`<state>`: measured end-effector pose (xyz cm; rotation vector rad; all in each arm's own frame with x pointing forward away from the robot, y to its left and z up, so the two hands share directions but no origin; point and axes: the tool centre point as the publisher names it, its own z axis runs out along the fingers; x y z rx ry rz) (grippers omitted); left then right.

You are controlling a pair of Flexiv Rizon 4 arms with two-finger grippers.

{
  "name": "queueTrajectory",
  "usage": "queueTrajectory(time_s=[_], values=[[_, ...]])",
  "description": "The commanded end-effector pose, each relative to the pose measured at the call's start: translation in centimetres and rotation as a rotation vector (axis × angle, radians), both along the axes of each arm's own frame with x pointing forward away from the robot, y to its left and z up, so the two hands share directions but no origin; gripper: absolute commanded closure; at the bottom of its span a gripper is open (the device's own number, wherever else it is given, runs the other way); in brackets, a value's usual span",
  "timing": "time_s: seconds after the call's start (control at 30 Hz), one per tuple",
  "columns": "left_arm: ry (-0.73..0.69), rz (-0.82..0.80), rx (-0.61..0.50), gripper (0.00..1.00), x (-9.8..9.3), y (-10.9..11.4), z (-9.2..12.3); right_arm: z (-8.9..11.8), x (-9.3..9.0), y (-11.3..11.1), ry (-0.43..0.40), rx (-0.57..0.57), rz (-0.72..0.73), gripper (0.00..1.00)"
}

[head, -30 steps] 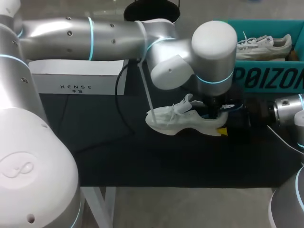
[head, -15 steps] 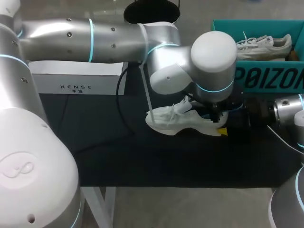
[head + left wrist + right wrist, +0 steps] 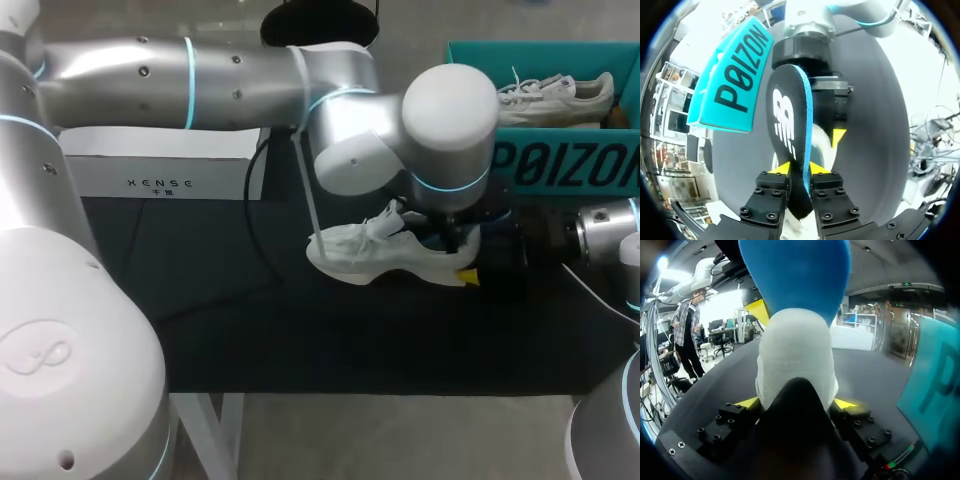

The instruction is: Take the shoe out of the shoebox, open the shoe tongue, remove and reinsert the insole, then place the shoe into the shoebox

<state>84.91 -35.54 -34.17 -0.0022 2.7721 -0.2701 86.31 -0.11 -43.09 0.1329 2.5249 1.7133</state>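
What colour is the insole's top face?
The insole is black with a white mark; left wrist view.

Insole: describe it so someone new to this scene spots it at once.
In front of the teal shoebox, a white shoe lies on the dark mat. Above its heel, pinched by the left gripper, is the insole: a flat pad, black on one face and blue on the other, where the shoe is all white.

a dark table (image 3: pixel 300 340) carries a white box (image 3: pixel 160 165) at its far left and a teal shoebox (image 3: pixel 560 165) at its far right. a black cable (image 3: pixel 255 220) trails between them, and a white shoe (image 3: pixel 370 255) sits mid-table (contact with the surface unclear).
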Motion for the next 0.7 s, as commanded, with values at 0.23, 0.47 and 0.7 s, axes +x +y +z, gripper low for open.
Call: queueTrajectory(time_s=[0.23,0.47,0.7], values=[[-0.02,0.006,-0.011,1.0,0.1,-0.3,0.9,-0.2,0.1,0.1,0.0,-0.004,-0.002,1.0],[-0.026,-0.043,-0.04,1.0,-1.0,-0.7,3.0,-0.2,0.1,0.1,0.0,-0.004,-0.002,1.0],[-0.03,-0.173,-0.091,1.0,-3.8,-4.3,6.2,-0.2,0.1,0.1,0.0,-0.004,-0.002,1.0]])
